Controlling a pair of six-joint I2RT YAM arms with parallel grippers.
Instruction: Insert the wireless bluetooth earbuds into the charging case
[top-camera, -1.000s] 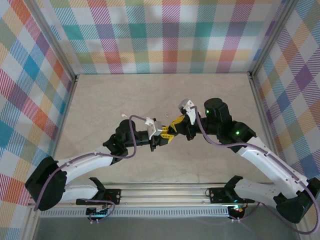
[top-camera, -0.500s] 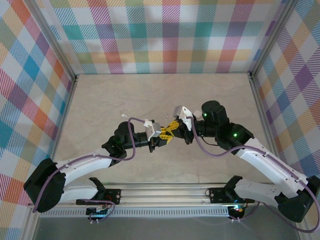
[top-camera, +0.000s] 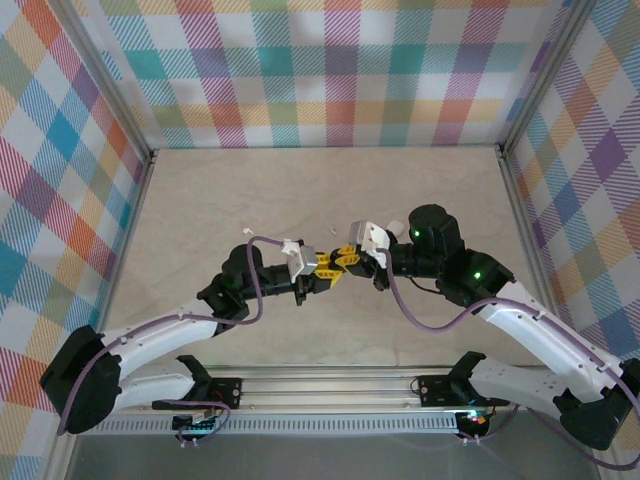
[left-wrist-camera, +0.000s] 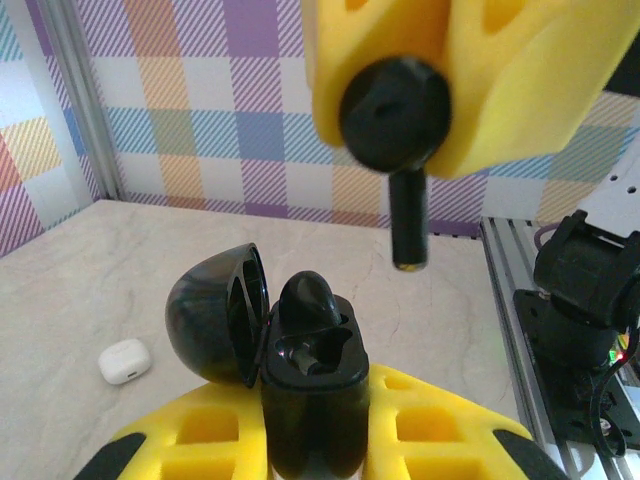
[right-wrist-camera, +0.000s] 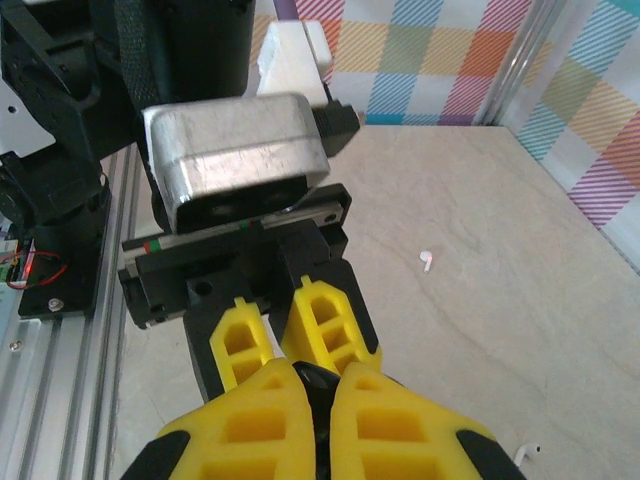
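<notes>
**A:** Now that the right arm has shifted a little over the last second, how do things stand from above?

**B:** The right end effector (top-camera: 347, 258) has slid toward the left end effector (top-camera: 322, 272). Their yellow fingers now almost meet above the middle of the surface (top-camera: 200, 200).

**A:** And the left wrist camera?

**B:** The left end effector is clamped on the charging case (left-wrist-camera: 305, 380), which is black, upright and has its lid open. A first earbud (left-wrist-camera: 305, 298) already sits inside. The second earbud (left-wrist-camera: 392, 110) hangs just above, pinched by the right end effector. Its stem points down, a little right of the empty well. I'd say only a short, aligned descent remains.

**A:** The right wrist?

**B:** Its own fingers stand narrow on something dark, with the left fingers just beyond. White specks (right-wrist-camera: 427, 260) lie on the surface.

**A:** The room?

**B:** The surface is pale and marbled, with a small white case (left-wrist-camera: 125, 360) well aside. There are plaid walls (top-camera: 330, 70) and a metal rail (top-camera: 330, 385) at the near edge.
</notes>
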